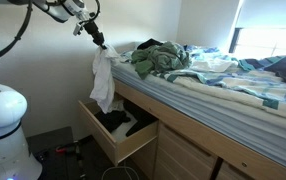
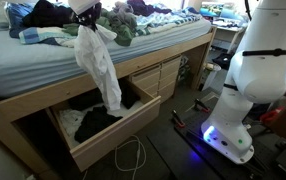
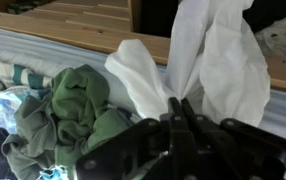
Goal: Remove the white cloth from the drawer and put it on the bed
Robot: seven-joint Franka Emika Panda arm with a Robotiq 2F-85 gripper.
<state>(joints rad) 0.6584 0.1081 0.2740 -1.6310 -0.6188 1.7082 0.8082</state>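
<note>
Gripper (image 1: 98,40) clenched on top of white cloth (image 1: 103,82). Cloth hangs down, long axis vertical, above open drawer (image 1: 118,150). Bed (image 1: 233,100) edge just beside gripper.

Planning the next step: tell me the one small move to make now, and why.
Probably carry the white cloth sideways over the bed: the pincer grips it, yet it hangs beside the mattress edge above the open drawer.
</note>
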